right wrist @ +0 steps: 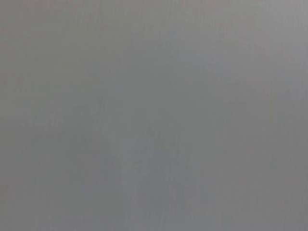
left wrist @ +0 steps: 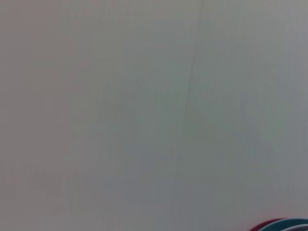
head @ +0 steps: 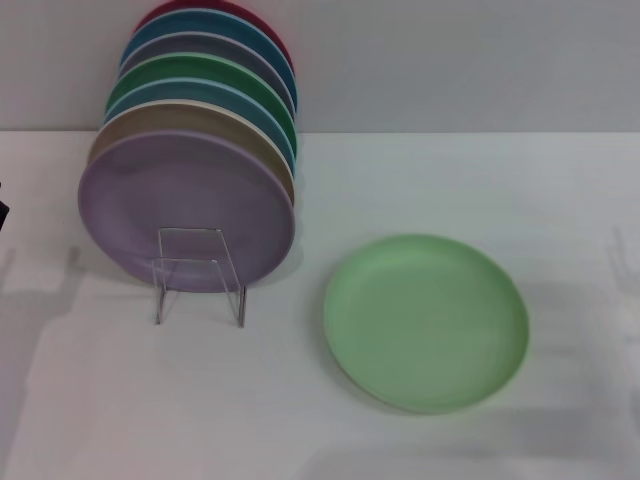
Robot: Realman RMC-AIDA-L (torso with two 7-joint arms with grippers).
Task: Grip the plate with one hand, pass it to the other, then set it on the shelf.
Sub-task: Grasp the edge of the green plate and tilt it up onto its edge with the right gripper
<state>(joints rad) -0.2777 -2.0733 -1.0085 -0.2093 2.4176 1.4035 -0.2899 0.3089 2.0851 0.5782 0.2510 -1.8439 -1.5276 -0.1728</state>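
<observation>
- The left gripper's fingers were apart. The right gripper did not appear in any view, so I could not tell whether its fingers were apart or together.
- The left wrist view showed only a pale blank surface, with the red and teal plate rims (left wrist: 281,225) curving in at one corner. The right wrist view showed plain grey and nothing else.
- The plate (head: 425,322) lay flat on the counter (head: 120,400) with its hollow side up. It was right of the middle and closer to the front edge than to the back edge. Being round, it had no long axis and pointed no particular way.
- The plate was free of any grip and lay near the shelf (head: 190,230) on that shelf's right, without touching it.
- The counter was white and matte and ran back to a plain grey wall (head: 450,60).
- The shelf, a thin wire rack with a small rectangular front loop, stood toward the counter's back left corner.
- It held a row of plates on edge, tilted back towards the wall. A lilac plate (head: 185,205) was at the front, with tan, blue, green, grey-purple, teal and red rims behind it.
- The plate was pale mint green and matte, shallow with a low raised rim, and had no pattern.
</observation>
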